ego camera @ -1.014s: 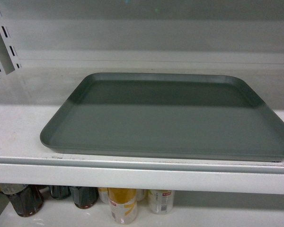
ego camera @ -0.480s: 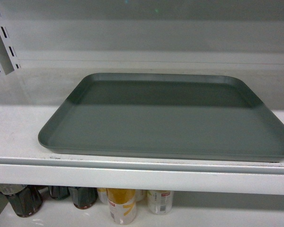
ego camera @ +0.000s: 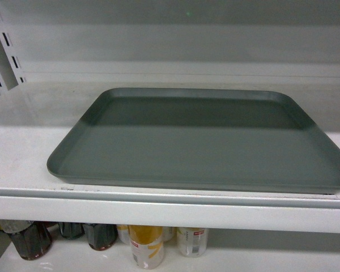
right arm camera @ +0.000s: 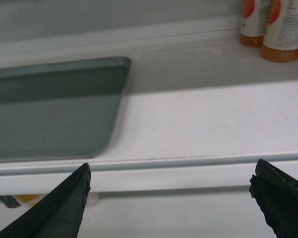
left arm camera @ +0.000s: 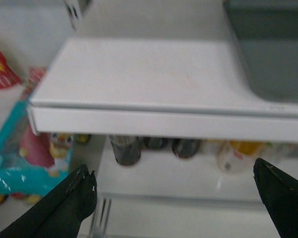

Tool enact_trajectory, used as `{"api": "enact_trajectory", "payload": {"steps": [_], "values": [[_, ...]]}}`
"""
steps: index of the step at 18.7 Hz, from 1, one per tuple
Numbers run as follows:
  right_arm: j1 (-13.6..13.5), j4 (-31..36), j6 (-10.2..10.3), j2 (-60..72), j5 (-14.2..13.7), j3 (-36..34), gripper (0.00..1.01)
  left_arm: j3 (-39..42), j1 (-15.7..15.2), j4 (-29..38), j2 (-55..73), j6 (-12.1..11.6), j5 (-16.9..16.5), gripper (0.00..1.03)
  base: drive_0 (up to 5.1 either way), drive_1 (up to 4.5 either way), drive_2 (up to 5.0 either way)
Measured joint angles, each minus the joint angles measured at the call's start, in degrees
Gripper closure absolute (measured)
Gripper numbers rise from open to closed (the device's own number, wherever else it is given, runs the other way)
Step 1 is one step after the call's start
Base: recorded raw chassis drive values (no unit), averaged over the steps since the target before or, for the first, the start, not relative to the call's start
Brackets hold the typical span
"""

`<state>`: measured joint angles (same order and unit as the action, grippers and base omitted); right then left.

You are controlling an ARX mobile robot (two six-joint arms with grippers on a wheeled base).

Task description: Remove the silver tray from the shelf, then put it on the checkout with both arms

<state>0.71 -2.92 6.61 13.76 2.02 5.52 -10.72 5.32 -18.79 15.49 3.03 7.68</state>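
Observation:
The silver tray lies flat on the white shelf, its near rim just behind the shelf's front lip. Neither gripper shows in the head view. In the left wrist view my left gripper is open and empty, below and in front of the lip, with the tray's left corner up at the right. In the right wrist view my right gripper is open and empty, level with the lip, and the tray's right end lies to the upper left. The checkout is out of view.
Dark bottles and cans stand on the lower shelf under the tray. Orange-and-white bottles stand at the shelf's back right. Colourful packages sit left of the shelving. A slotted upright rises at the left.
The head view has shifted very slightly; the tray stays put on the shelf.

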Motion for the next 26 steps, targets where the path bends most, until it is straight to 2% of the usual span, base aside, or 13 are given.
{"api": "enact_trajectory", "payload": {"steps": [1, 2, 5, 6, 7, 8, 9, 10, 11, 12, 14, 26], "values": [[0.68, 2.60, 0.74, 2.49, 1.22, 0.72, 0.03, -1.75, 1.16, 1.09, 3.82, 0.09, 0.22, 0.05, 0.0, 0.00, 0.0], [0.83, 4.72, 0.92, 4.20, 1.29, 1.40, 0.03, -2.69, 1.64, 2.82, 5.68, 0.15, 0.00, 0.05, 0.0, 0.00, 0.0], [0.20, 12.52, 0.81, 11.91, 1.86, 3.65, 0.03, -5.16, 0.98, 10.60, 12.22, 0.17, -1.09, 0.05, 0.0, 0.00, 0.0], [-2.99, 22.95, -1.20, 23.80, 3.15, 6.08, 0.03, -7.50, -0.20, 21.44, 24.20, -0.13, -4.15, 0.05, 0.0, 0.00, 0.0], [-4.57, 33.97, -4.55, 40.85, 5.03, 11.30, 0.03, -11.91, -0.98, 31.87, 39.80, -0.55, -8.44, 0.05, 0.0, 0.00, 0.0], [-5.01, 40.15, -5.25, 55.80, 5.60, 16.37, 0.03, -18.71, -0.81, 38.80, 52.85, -2.01, -8.98, 0.05, 0.0, 0.00, 0.0], [-5.64, 41.53, -5.40, 66.60, 5.53, 20.24, 0.03, -23.41, 1.70, 40.30, 63.65, -3.50, -8.00, 0.05, 0.0, 0.00, 0.0], [-5.99, 41.92, -6.71, 72.96, 4.90, 24.70, 0.03, -29.14, 3.50, 40.52, 71.87, -3.80, -6.78, 0.05, 0.0, 0.00, 0.0], [-5.97, 38.66, -6.67, 77.57, 4.70, 30.27, 0.03, -33.68, 3.78, 39.69, 76.74, -3.93, -5.70, 0.05, 0.0, 0.00, 0.0], [-5.95, 37.20, -6.58, 79.19, 4.61, 32.61, 0.03, -35.34, 3.96, 39.30, 78.14, -4.17, -4.61, 0.05, 0.0, 0.00, 0.0], [-5.92, 34.36, -5.88, 81.46, 4.11, 36.17, 0.03, -37.75, 4.33, 37.64, 79.56, -4.46, -4.48, 0.05, 0.0, 0.00, 0.0], [-6.32, 28.61, -2.99, 85.00, 2.14, 41.27, 0.03, -41.05, 4.46, 34.62, 82.40, -2.69, -4.46, 0.05, 0.0, 0.00, 0.0]]}}
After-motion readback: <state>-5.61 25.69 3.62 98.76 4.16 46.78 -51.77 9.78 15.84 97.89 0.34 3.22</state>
